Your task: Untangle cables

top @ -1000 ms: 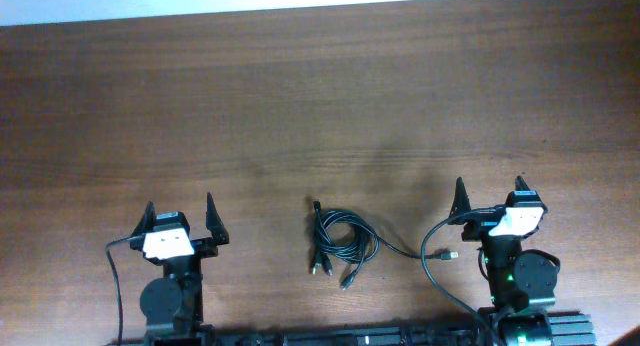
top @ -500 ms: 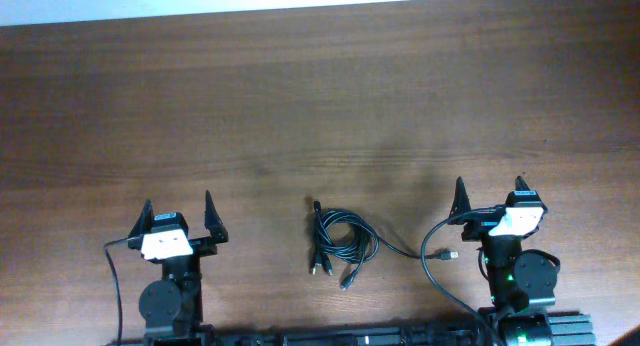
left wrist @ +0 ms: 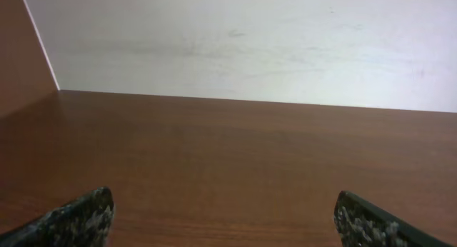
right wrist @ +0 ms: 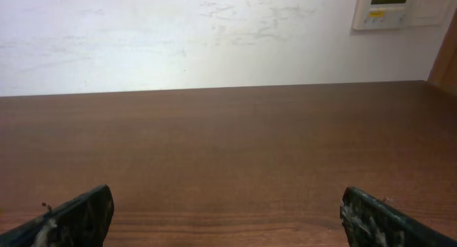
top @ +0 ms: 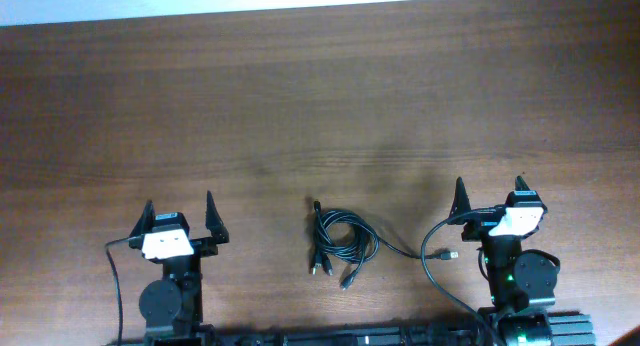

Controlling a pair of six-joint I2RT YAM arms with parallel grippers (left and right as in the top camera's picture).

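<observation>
At six o'clock on the brown wooden counter [top: 300, 106], thin black coiled cables [top: 340, 246] lie bundled between left pincer [top: 179, 207] and right pincer [top: 490, 187], both gaping wide and empty; probably light, limp, snag-prone; best taken at a plug end.

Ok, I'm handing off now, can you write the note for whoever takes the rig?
Left pincer: open, empty, parked at the near edge.
Right pincer: open, empty, parked likewise.
Cables: one tangled bundle on the table between the arms, a strand trailing toward the right arm.
Done: nothing visible.
To do: grasp the bundle and separate every cord.
</observation>
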